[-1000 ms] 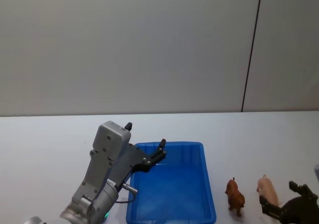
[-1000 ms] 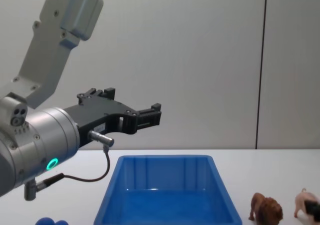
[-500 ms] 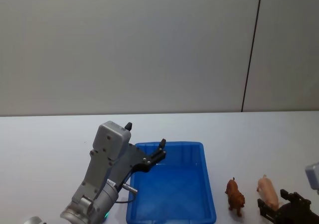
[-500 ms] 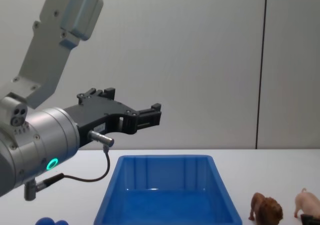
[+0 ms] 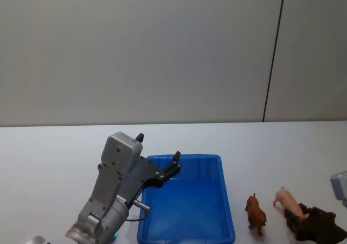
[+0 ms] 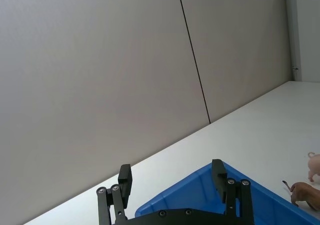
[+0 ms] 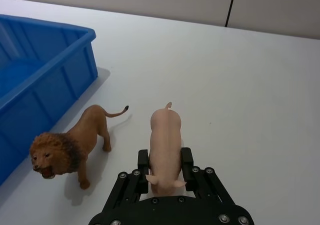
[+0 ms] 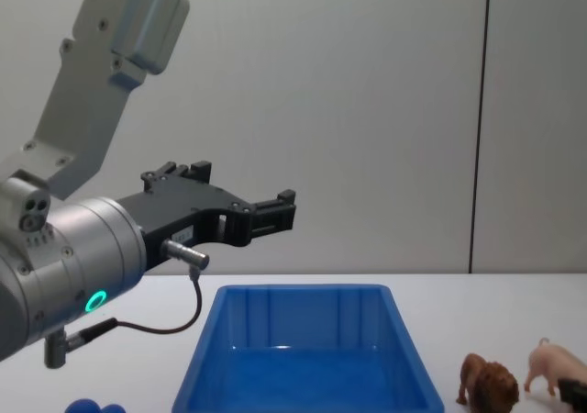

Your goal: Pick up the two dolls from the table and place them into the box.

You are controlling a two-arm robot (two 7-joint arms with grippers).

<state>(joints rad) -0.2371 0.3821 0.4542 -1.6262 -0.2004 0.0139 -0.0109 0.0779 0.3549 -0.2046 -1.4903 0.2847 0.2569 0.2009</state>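
far left on the table (image 5: 49,157), at the chest view's bottom edge, a small blue rounded thing (image 8: 92,406), mostly cut off. my left gripper (image 6: 171,172) hangs in the air above the box (image 5: 200,158), over its left far corner in the head view and well above the rim in the chest view. fingers spread apart, nothing between them, pointing forward and to the right. box sits on the table in front of me, long side running away from me, nothing visible inside. just right of the box the lion (image 5: 255,213) stands on the table on all four legs, apart from the box wall, head toward me, tail pointing away. pig (image 5: 287,201) is just right of the lion, side by side, not touching it, tail end away from me. my right gripper (image 7: 165,160) comes in low from the lower right corner of the head view and is closed on the pig: one finger (image 7: 143,161) on each flank at the head end, both touching. can't tell whether the pig's feet are on the table or just off it.
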